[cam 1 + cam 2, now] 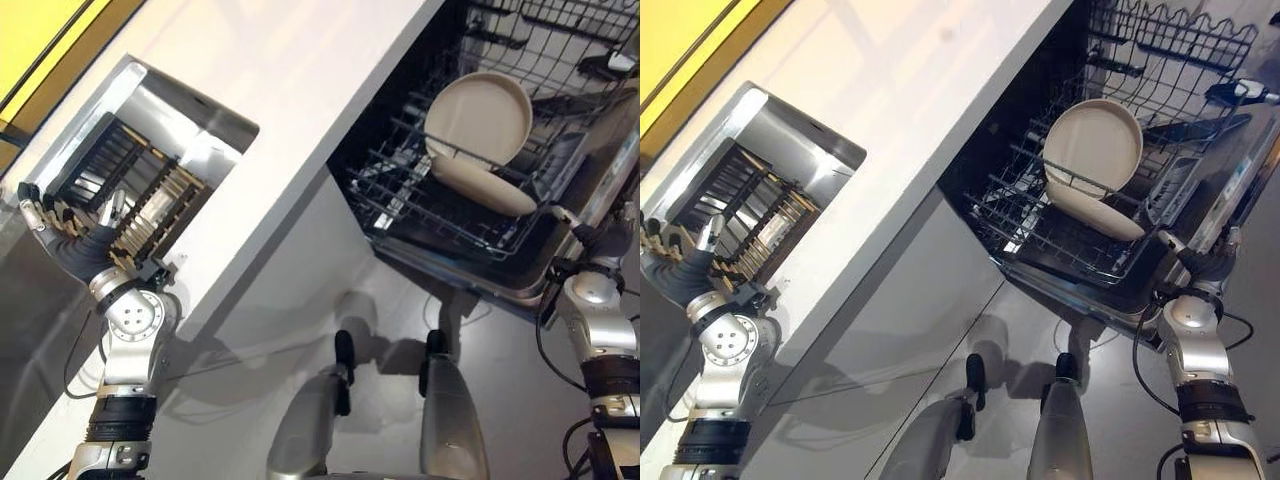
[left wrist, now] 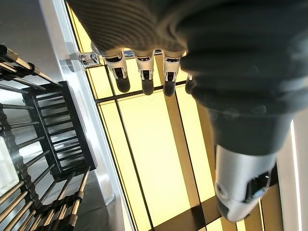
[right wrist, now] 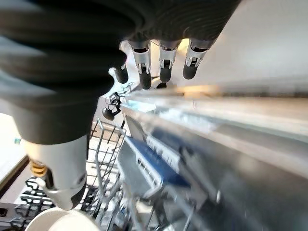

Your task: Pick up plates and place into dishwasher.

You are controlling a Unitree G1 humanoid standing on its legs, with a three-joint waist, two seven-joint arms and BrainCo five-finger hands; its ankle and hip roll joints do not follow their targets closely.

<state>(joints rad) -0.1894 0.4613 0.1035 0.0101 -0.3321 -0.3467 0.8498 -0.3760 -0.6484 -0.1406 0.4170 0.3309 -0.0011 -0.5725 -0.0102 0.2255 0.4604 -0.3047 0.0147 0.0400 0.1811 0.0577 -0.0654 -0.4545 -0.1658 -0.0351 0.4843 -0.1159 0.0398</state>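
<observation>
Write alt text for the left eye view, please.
Two beige plates stand in the lower rack of an open dishwasher. The robot's left hand is open at a dish rack in the sink.

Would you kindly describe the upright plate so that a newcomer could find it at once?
Start at the open dishwasher under the white counter and look into its dark wire rack. Two cream plates are there; the upright plate stands on edge seen nearly side-on, while the other plate lies tilted behind it, showing its round face.

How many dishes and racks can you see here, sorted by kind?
Beige plates in the dishwasher rack: 2, one upright, one lying tilted behind it
Dishwasher wire rack: 1
Dish rack in the sink: 1
Total: 4
</observation>
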